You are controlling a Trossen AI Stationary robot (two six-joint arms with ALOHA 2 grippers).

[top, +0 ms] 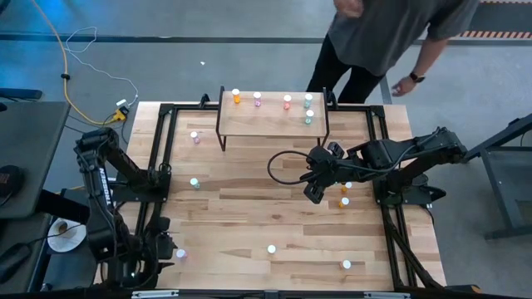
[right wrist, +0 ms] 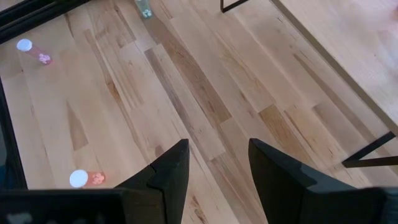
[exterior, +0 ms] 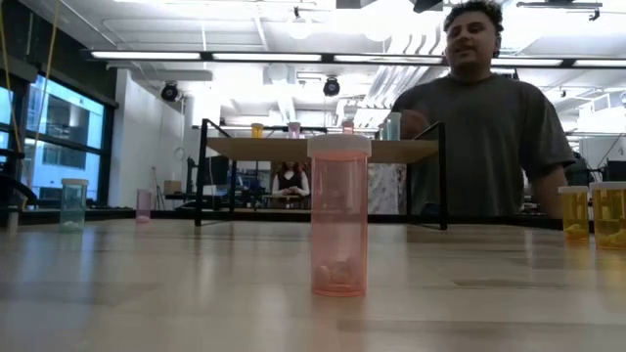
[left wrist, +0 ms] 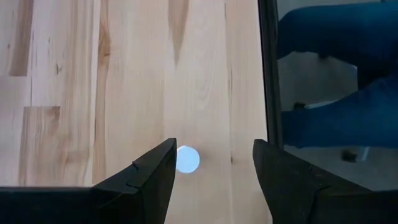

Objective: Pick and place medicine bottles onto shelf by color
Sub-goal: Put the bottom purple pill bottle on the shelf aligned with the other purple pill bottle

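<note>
1. Five bottles stand on the shelf (top: 273,112) at the table's (top: 249,216) far edge in the high view: an orange one (top: 237,96), a pink one (top: 258,100), a red one (top: 288,101) and two teal ones (top: 308,108). We count more loose on the table: pink near the shelf's left leg, teal at mid-left, three along the near side, and orange ones beside the right gripper (top: 316,189), which hovers mid-table right of centre. The left gripper (top: 170,249) sits at the near left corner by a pink bottle (top: 180,254). A person (top: 391,33) stands behind the table.
2. Low view: we see a pink bottle (exterior: 338,215) upright up front, the shelf (exterior: 323,149) behind it, and orange bottles (exterior: 592,210) at the right edge.
3. Left wrist view: our left fingers (left wrist: 146,180) stand wide apart, holding nothing, with a white cap (left wrist: 187,158) between them, close to one finger.
4. Right wrist view: our right fingers (right wrist: 171,171) are parted and empty above bare wood; two pink bottles (right wrist: 87,178) and a teal one (right wrist: 144,9) lie well apart.
</note>
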